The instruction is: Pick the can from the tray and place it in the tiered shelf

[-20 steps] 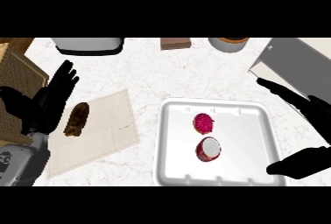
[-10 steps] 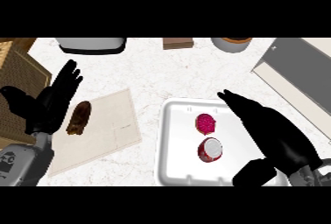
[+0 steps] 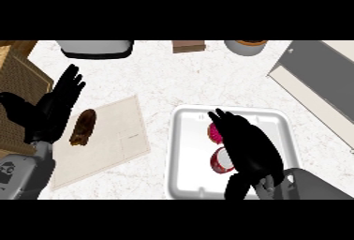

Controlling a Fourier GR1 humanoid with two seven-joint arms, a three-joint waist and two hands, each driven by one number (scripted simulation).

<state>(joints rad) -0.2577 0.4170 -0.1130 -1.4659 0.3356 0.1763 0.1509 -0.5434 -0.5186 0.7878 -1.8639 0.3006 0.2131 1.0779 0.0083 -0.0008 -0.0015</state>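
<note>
The dark red can with a pale end stands upright in the white square tray, half covered by the right hand, fingers straight over it. No label readable. On the beige mat, a brown oblong item. The left hand rests open at the left edge.

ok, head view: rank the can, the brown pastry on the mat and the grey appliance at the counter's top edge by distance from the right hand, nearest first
1. can: in the white tray, partly under the right hand.
2. brown pastry: on the mat, left of the tray, beside the left hand.
3. grey appliance: upper left, at the counter's far edge.
</note>
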